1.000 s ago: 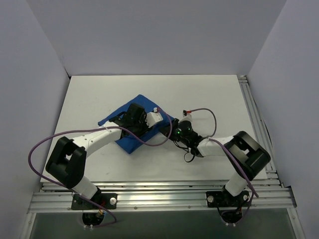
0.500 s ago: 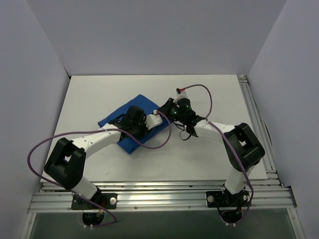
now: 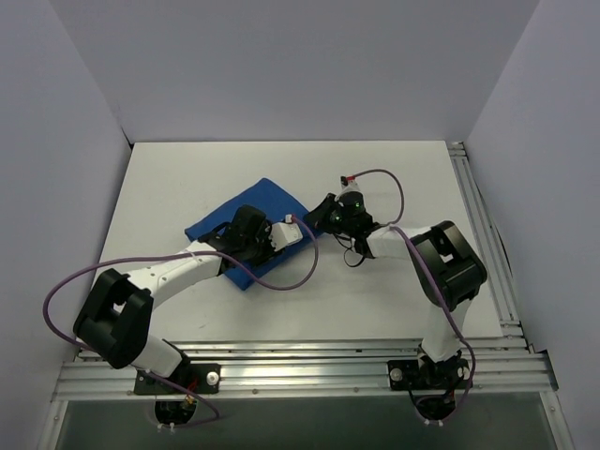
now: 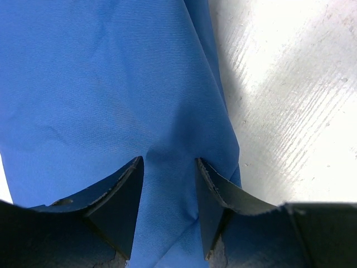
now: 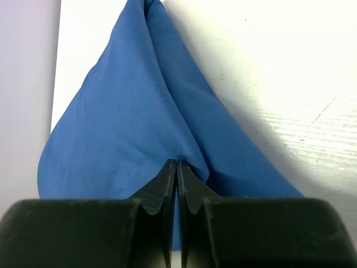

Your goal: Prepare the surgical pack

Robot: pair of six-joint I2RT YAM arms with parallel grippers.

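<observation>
The surgical pack is a bundled royal-blue drape point(image 3: 265, 199) lying on the white table point(image 3: 169, 178), left of centre. Its contents are hidden inside the cloth. My left gripper point(image 3: 225, 236) lies on top of the parcel. In the left wrist view this gripper point(image 4: 169, 162) has its jaws apart, with blue drape point(image 4: 111, 72) spread under and between them. My right gripper point(image 3: 317, 216) is at the parcel's right corner. In the right wrist view it point(image 5: 177, 162) is shut and empty over a raised fold of the drape point(image 5: 128, 111).
White table point(image 4: 290, 84) shows to the right of the cloth, and bare table point(image 5: 268, 56) runs off to the right beyond the fold. Grey walls enclose the back and sides. A metal rail point(image 3: 478, 206) runs along the right edge.
My right arm swung from the near side of the parcel up to its right corner and its gripper is now shut and empty over the cloth there. The left gripper stayed on the parcel, shifting slightly.
</observation>
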